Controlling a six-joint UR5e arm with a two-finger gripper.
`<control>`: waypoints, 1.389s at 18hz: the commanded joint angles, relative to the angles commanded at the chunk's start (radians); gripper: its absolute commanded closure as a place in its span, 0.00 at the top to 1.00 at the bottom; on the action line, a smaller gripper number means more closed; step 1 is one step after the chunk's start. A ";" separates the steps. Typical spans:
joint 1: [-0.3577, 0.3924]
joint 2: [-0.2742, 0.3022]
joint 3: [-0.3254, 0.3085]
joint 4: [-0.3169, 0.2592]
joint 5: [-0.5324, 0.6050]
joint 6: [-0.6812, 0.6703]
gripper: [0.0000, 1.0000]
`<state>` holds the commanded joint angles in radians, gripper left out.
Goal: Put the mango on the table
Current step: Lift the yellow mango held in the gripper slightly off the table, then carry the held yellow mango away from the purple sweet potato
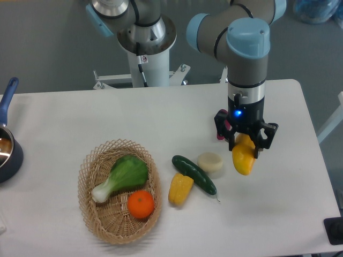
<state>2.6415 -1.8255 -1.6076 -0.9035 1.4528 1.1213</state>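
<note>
The mango is a glossy yellow-orange oval hanging end-down, its upper part held between the fingers of my gripper, which is shut on it. It hangs above the white table at the right of centre, and its lower tip is well clear of the surface, with a faint shadow below. The mango's top end is hidden inside the gripper.
A pale round disc, a dark green cucumber and a yellow corn cob lie just left of the mango. A wicker basket holds a leafy green vegetable and an orange. A blue pot sits at the left edge.
</note>
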 joint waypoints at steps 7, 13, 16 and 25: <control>0.015 0.000 0.002 0.002 -0.029 -0.009 0.33; 0.003 -0.011 0.009 0.008 -0.034 -0.021 0.33; 0.002 -0.053 0.052 0.008 -0.032 -0.026 0.33; 0.052 -0.139 0.041 0.018 -0.020 0.020 0.33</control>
<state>2.6937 -1.9647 -1.5665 -0.8851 1.4327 1.1414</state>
